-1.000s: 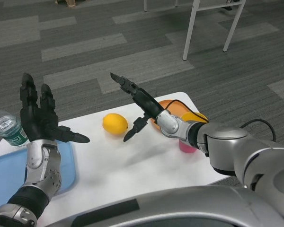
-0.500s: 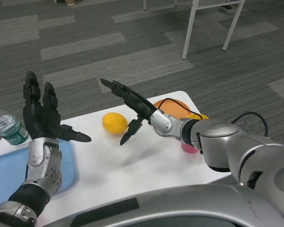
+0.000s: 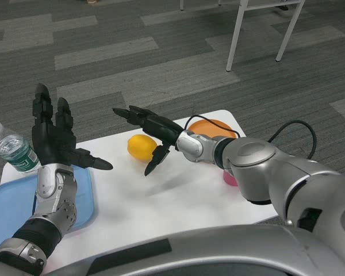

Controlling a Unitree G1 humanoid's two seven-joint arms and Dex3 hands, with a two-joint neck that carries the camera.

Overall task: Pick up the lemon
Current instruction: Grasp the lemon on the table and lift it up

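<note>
Over the last second the right robot hand point(image 3: 151, 137) has swung leftward across the desk point(image 3: 178, 195) and now arches over the lemon point(image 3: 141, 146), fingers spread above and beyond it and the thumb hanging down just at its near right side; it is released, gripping nothing. That closes the approach: the fruit sits inside the span of the fingers, so what seems left is to lower slightly and close around it. The lemon itself has not moved and lies on the white desk near the far edge, left of an orange plate point(image 3: 210, 126). The left robot hand point(image 3: 56, 141) waits raised over the desk's left side, fingers apart and empty. A blue tray point(image 3: 11, 201) lies beneath that arm; nothing shows in its visible part. A water bottle point(image 3: 11, 150) stands beside it, and something pink point(image 3: 230, 177) peeks from behind the right forearm.
</note>
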